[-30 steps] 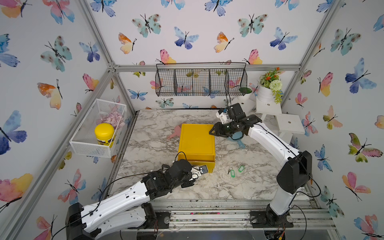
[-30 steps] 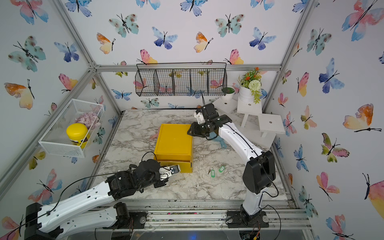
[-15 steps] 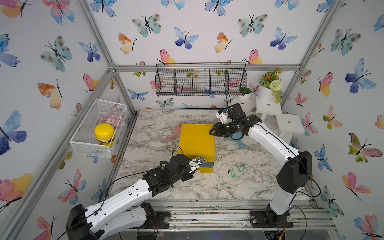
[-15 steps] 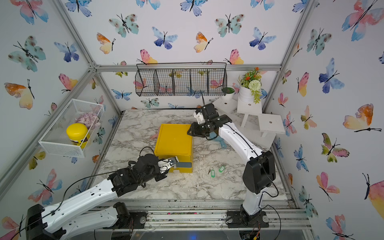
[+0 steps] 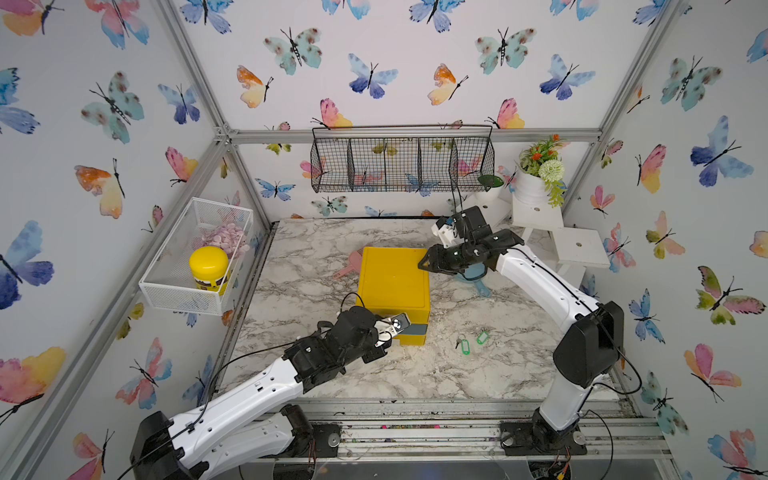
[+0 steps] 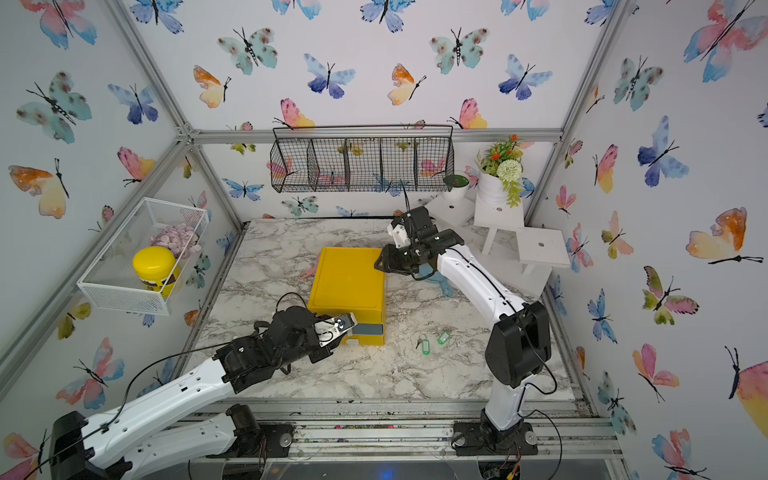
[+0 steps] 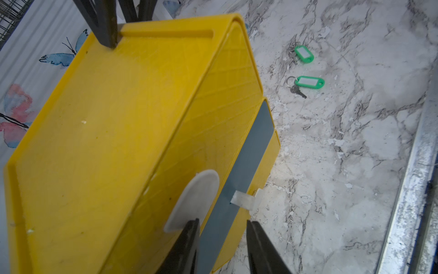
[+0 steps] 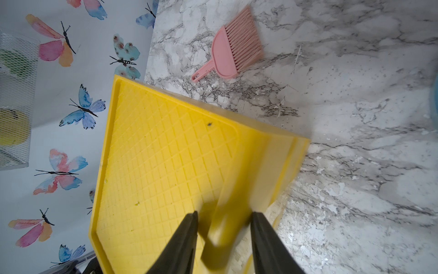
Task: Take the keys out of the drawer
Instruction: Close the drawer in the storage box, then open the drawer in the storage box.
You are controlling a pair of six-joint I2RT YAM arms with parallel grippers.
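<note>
Toward the front edge of the marble bench [image 5: 415, 374], just right of one yellow plastic drawer box [image 5: 392, 274]: two small silver keys [image 7: 299, 92] on rings, two green oblong tags, all outside the drawer.
Lying flat and near each other, not touching, ring ends toward the box; long axis of the nearer green tag [image 5: 465, 347] roughly far-to-front, the farther green tag [image 5: 482, 337] slanted toward the far right corner. One grey drawer front [image 7: 251, 151] level with the box face, one white pull tab [image 7: 244, 198] just ahead of the left gripper [image 7: 221, 221], jaws apart, clamping nothing. At the box's far right top corner, right gripper [image 8: 224, 213] straddling the rim, jaws apart; cannot tell whether pinching it. One pink plastic brush [image 8: 234, 47] beyond the box's far left corner.
</note>
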